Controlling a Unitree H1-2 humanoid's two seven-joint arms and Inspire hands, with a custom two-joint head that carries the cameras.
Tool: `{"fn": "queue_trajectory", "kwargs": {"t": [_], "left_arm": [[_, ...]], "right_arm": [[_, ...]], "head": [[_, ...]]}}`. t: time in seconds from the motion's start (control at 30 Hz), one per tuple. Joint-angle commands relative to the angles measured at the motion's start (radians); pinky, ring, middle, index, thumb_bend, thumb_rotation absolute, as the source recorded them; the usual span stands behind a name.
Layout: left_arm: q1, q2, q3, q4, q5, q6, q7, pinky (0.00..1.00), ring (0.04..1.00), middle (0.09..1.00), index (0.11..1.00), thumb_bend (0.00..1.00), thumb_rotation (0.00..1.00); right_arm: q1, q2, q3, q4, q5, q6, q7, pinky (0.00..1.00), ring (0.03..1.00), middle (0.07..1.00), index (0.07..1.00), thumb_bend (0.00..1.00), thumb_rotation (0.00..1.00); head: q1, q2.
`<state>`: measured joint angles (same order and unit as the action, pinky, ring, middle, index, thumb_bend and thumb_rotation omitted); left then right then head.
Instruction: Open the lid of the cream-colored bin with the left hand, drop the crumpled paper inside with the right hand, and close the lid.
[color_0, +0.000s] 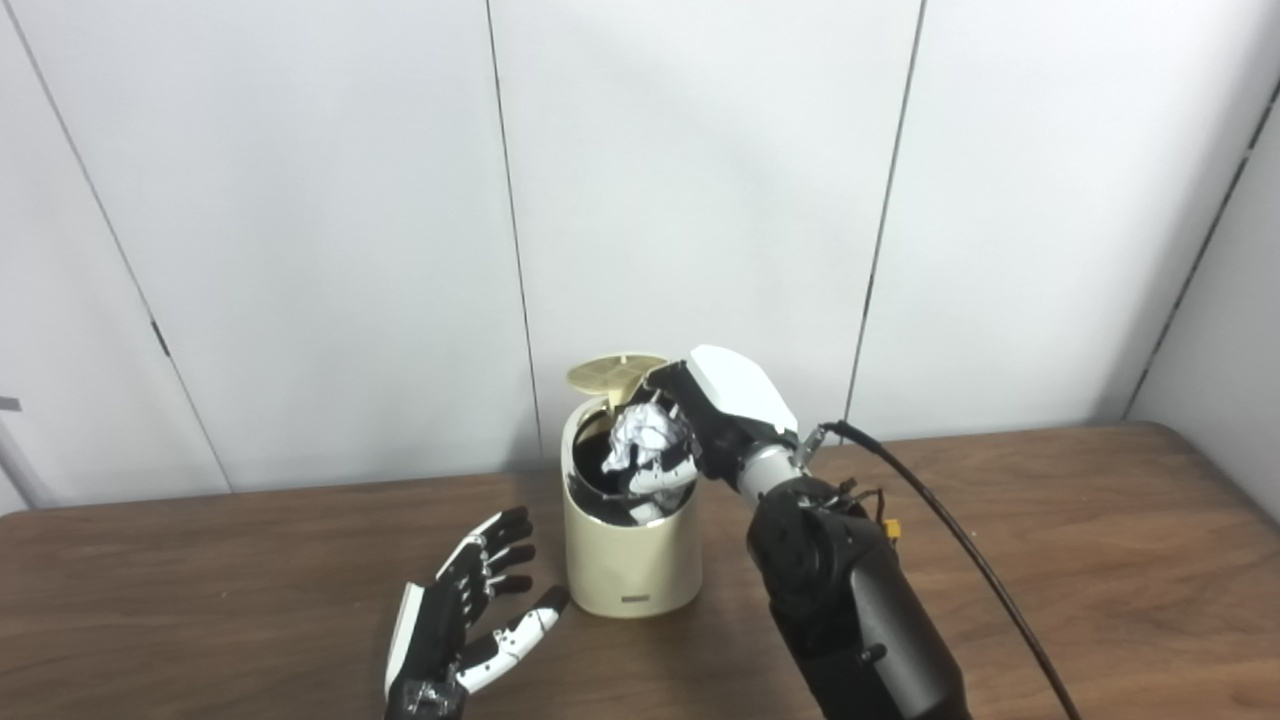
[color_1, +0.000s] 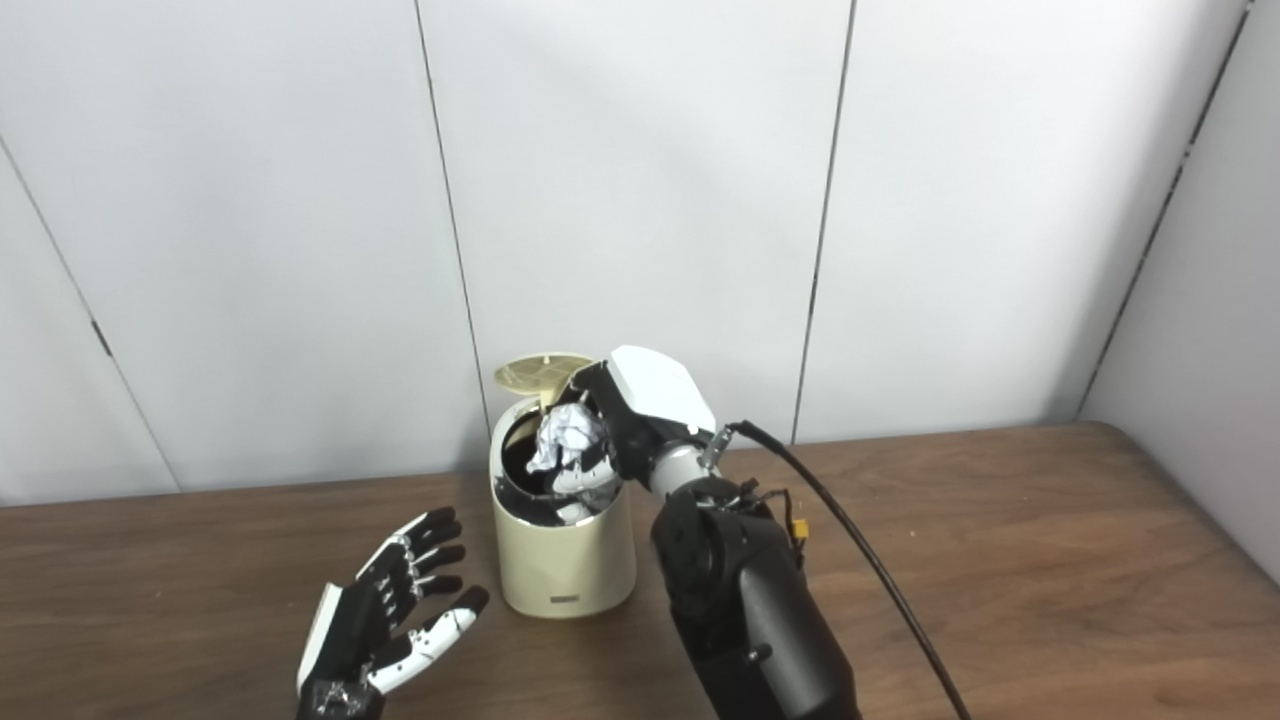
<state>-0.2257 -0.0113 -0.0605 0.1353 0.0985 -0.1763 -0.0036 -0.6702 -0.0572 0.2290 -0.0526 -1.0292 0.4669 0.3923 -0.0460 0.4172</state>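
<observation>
My right hand (color_0: 700, 425) holds the paper (color_0: 648, 437) tight, right over the mouth of the bin (color_0: 630, 560), so it will fall inside when I let go. The lid (color_0: 612, 372) stands up at the back, out of the way. My left hand (color_0: 470, 615) holds nothing, with its fingers spread, just beside the bin above the table (color_0: 1100, 560). I think it waits there to shut the lid.

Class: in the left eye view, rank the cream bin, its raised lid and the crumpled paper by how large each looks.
1. cream bin
2. and 3. raised lid, seen nearly edge-on, and crumpled paper, partly hidden in the right hand: too alike to rank.
</observation>
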Motion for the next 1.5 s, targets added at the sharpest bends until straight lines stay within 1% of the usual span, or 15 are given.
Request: {"fn": "queue_trajectory", "kwargs": {"t": [0.0, 0.17, 0.2, 0.23, 0.27, 0.3, 0.37, 0.53, 0.7, 0.73, 0.77, 0.83, 0.87, 1.1, 1.47], "left_arm": [[-0.024, -0.007, 0.001, -0.042, -0.005, -0.017, 0.005, 0.71, 0.792, 0.833, 0.872, 0.62, 0.16], [-0.023, -0.007, 0.001, -0.045, -0.003, -0.011, 0.007, 0.70, 0.789, 0.832, 0.872, 0.63, 0.17], [-0.023, -0.007, 0.001, -0.045, -0.002, -0.012, 0.007, 0.70, 0.788, 0.833, 0.871, 0.63, 0.17], [-0.023, -0.007, 0.001, -0.046, -0.005, -0.011, 0.005, 0.70, 0.788, 0.833, 0.871, 0.63, 0.17], [-0.022, -0.007, 0.001, -0.047, -0.007, -0.009, 0.004, 0.70, 0.792, 0.835, 0.873, 0.62, 0.16], [-0.022, -0.006, 0.001, -0.047, -0.009, -0.008, 0.003, 0.71, 0.795, 0.837, 0.874, 0.62, 0.16], [-0.023, -0.006, 0.001, -0.048, -0.008, -0.007, 0.003, 0.71, 0.797, 0.837, 0.873, 0.62, 0.16], [-0.025, -0.005, 0.002, -0.044, -0.006, -0.011, 0.004, 0.70, 0.793, 0.835, 0.871, 0.63, 0.16], [-0.025, -0.005, 0.002, -0.043, -0.006, -0.012, 0.004, 0.70, 0.793, 0.832, 0.871, 0.62, 0.14], [-0.025, -0.004, 0.001, -0.043, -0.003, -0.014, 0.004, 0.70, 0.791, 0.830, 0.868, 0.62, 0.13], [-0.026, -0.004, 0.001, -0.042, -0.002, -0.016, 0.005, 0.70, 0.790, 0.830, 0.867, 0.62, 0.14], [-0.026, -0.004, 0.001, -0.042, -0.004, -0.016, 0.003, 0.70, 0.788, 0.829, 0.865, 0.62, 0.15], [-0.026, -0.004, 0.001, -0.042, -0.006, -0.017, 0.003, 0.70, 0.790, 0.829, 0.868, 0.63, 0.16], [-0.026, -0.002, 0.002, -0.042, -0.006, -0.016, 0.002, 0.70, 0.787, 0.831, 0.870, 0.62, 0.15], [-0.028, 0.001, 0.000, -0.039, 0.000, -0.021, 0.002, 0.69, 0.781, 0.830, 0.860, 0.62, 0.14]], "right_arm": [[-0.044, -0.004, 0.002, -0.021, -0.021, 0.002, 0.010, 0.26, 0.387, 0.484, 0.534, 0.52, 0.00], [-0.042, 0.007, -0.010, -0.029, -0.052, 0.003, 0.051, 0.29, 0.392, 0.503, 0.539, 0.51, 0.00], [-0.041, 0.009, -0.012, -0.030, -0.056, 0.003, 0.057, 0.31, 0.432, 0.574, 0.512, 0.51, 0.00], [-0.041, 0.010, -0.013, -0.031, -0.060, 0.003, 0.062, 0.32, 0.445, 0.598, 0.503, 0.51, 0.00], [-0.042, 0.010, -0.013, -0.031, -0.064, 0.003, 0.066, 0.35, 0.493, 0.633, 0.499, 0.52, 0.06], [-0.042, 0.010, -0.013, -0.031, -0.067, 0.002, 0.068, 0.36, 0.513, 0.651, 0.497, 0.52, 0.10], [-0.042, 0.009, -0.013, -0.031, -0.069, 0.002, 0.072, 0.39, 0.542, 0.677, 0.495, 0.52, 0.12], [-0.041, 0.010, -0.014, -0.033, -0.073, 0.002, 0.072, 0.39, 0.543, 0.683, 0.495, 0.52, 0.13], [-0.042, 0.020, -0.028, -0.036, -0.089, 0.003, 0.100, 0.43, 0.588, 0.731, 0.496, 0.52, 0.13], [-0.042, 0.022, -0.031, -0.038, -0.093, 0.003, 0.106, 0.44, 0.595, 0.747, 0.594, 0.73, 0.07], [-0.041, 0.025, -0.034, -0.039, -0.096, 0.003, 0.113, 0.44, 0.592, 0.749, 0.632, 0.80, 0.06], [-0.041, 0.028, -0.040, -0.044, -0.101, 0.003, 0.126, 0.44, 0.597, 0.759, 0.678, 0.86, 0.04], [-0.040, 0.030, -0.042, -0.046, -0.102, 0.003, 0.129, 0.44, 0.602, 0.767, 0.702, 0.86, 0.04], [-0.038, 0.029, -0.043, -0.051, -0.093, 0.002, 0.123, 0.42, 0.587, 0.751, 0.716, 0.87, 0.03], [-0.034, 0.029, -0.048, -0.051, -0.084, 0.002, 0.114, 0.43, 0.597, 0.754, 0.763, 0.88, 0.04]], "head": [[0.000, 0.001], [0.000, 0.001], [0.000, 0.001], [0.001, 0.003], [0.001, 0.003], [0.001, 0.003], [0.000, 0.003], [-0.001, 0.001], [-0.002, 0.000], [-0.001, 0.000], [-0.001, 0.000], [-0.001, 0.000], [-0.001, 0.000], [-0.001, 0.002], [-0.002, 0.005]]}}
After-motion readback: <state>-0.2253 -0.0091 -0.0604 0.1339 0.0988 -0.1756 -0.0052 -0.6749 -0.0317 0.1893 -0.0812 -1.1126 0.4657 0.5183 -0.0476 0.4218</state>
